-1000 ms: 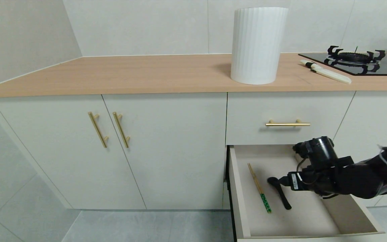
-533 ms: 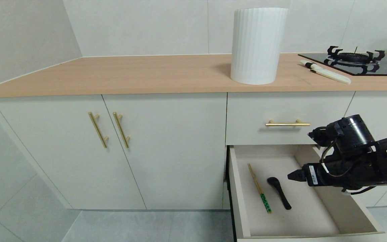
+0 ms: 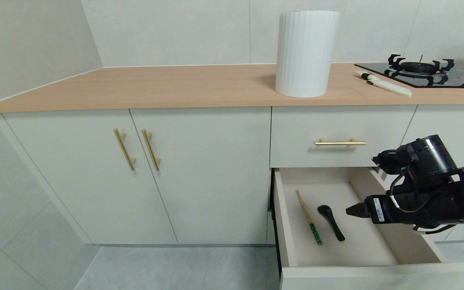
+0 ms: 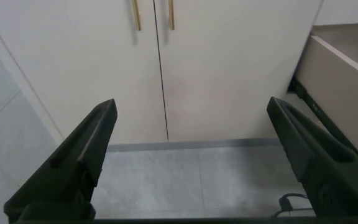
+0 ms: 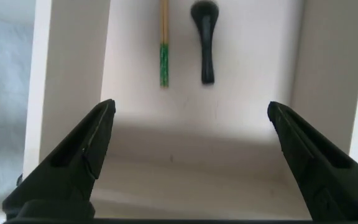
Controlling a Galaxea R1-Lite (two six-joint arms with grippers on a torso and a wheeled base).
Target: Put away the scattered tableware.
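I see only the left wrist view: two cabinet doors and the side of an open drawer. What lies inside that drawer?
Observer: A black spoon and chopsticks lie side by side on the floor of the drawer, not touching.
Operator: Where is the right tool?
Observer: The right tool hangs over the drawer, open and empty, on the spoon's right.
Operator: Is anything on the counter?
Observer: Yes, a white knife lies on the counter between a ribbed cylinder and the stove.

Heads up: you only get part of the stove [image 3: 429, 78] at the right end of the counter [image 3: 175, 86], the frame cuts it. The right arm [image 3: 433, 201] hides some of the right wall of the drawer [image 3: 285, 225].
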